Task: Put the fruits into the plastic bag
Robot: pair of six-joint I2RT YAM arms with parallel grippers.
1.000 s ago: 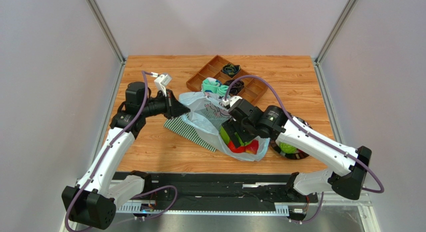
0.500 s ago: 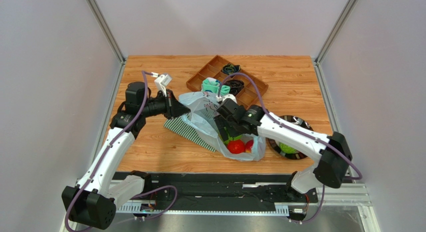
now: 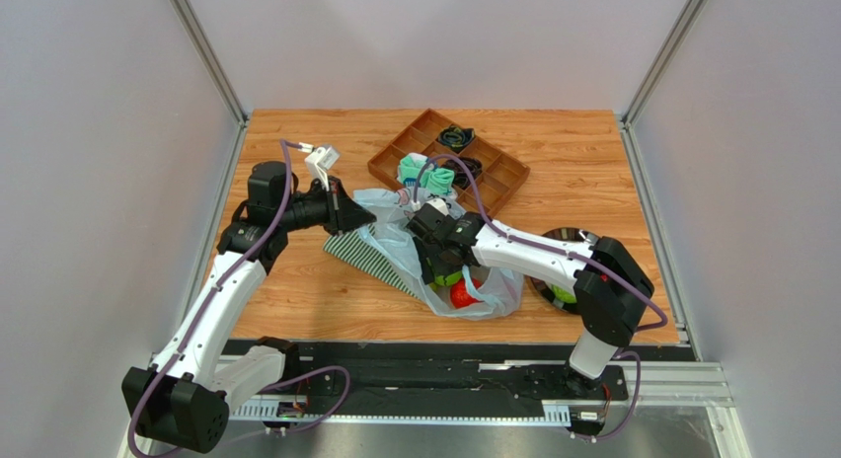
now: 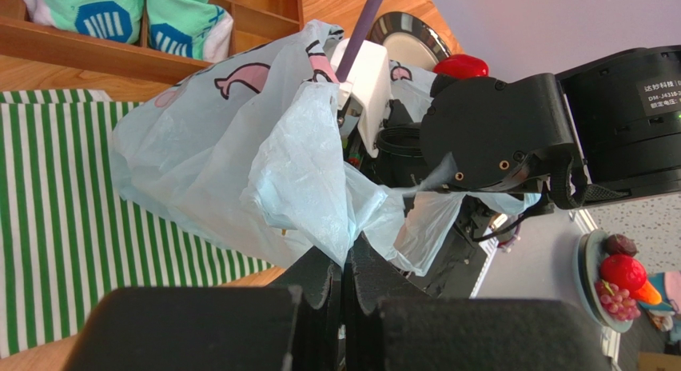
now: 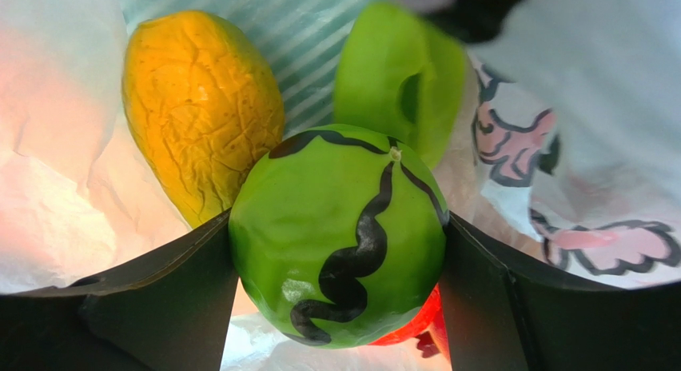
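The pale-blue plastic bag (image 3: 393, 233) lies on the table with its mouth held open. My left gripper (image 3: 357, 217) is shut on the bag's edge, which shows pinched between its jaws in the left wrist view (image 4: 345, 263). My right gripper (image 3: 446, 266) reaches inside the bag and is shut on a green fruit with black wavy stripes (image 5: 340, 235). Its fingers (image 5: 160, 307) press on both sides of the fruit. Inside the bag lie a yellow-orange mango (image 5: 200, 99), a plain green fruit (image 5: 400, 75) and a red fruit (image 5: 416, 323), which also shows in the top view (image 3: 461, 294).
A green-and-white striped cloth (image 3: 363, 256) lies under the bag. A brown compartment tray (image 3: 494, 177) with teal socks (image 3: 424, 172) stands behind it. A dark plate (image 3: 545, 288) holding a green fruit (image 3: 563, 294) sits at the right.
My right arm has swung left and pushed deeper into the bag with the striped green fruit. The left gripper has kept its hold on the bag's edge.
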